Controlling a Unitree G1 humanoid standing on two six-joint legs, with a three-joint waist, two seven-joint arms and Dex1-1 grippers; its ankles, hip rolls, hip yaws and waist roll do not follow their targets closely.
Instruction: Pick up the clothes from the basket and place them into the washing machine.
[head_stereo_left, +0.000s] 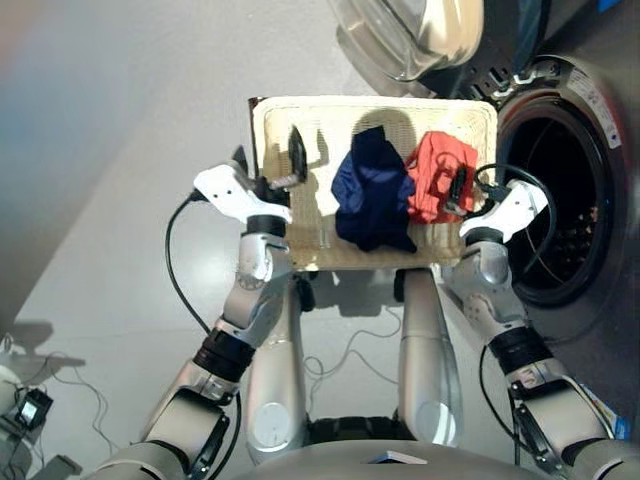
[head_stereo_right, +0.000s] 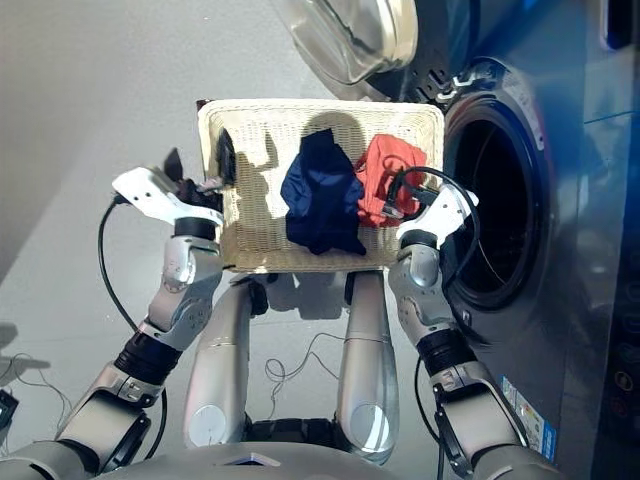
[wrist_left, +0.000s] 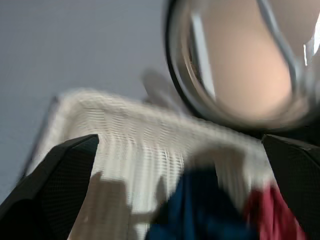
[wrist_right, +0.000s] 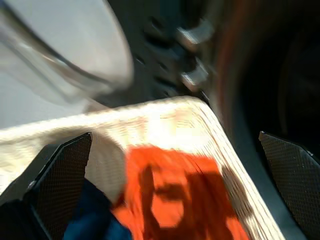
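A cream woven basket (head_stereo_left: 290, 255) holds a navy garment (head_stereo_left: 372, 190) at centre and a red-orange garment (head_stereo_left: 437, 172) touching it at 3 o'clock. The left hand (head_stereo_left: 290, 160) hovers wide over bare weave at 9 o'clock; the right hand (head_stereo_left: 452, 188), spread wide, is over the red-orange garment. The washing machine's drum hole (head_stereo_left: 560, 190) gapes beyond the basket's 3 o'clock rim.

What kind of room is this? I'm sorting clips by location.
Probably a laundry area: a front-loading washing machine with its porthole door open, and a basket of clothes on a bare floor.

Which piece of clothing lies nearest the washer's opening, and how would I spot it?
Start at the large dark grey washing machine with its round drum hole. Beside it sits a wide cream woven basket. The red-orange garment lies at the basket's drum-side end, far brighter than the dark navy one beside it.
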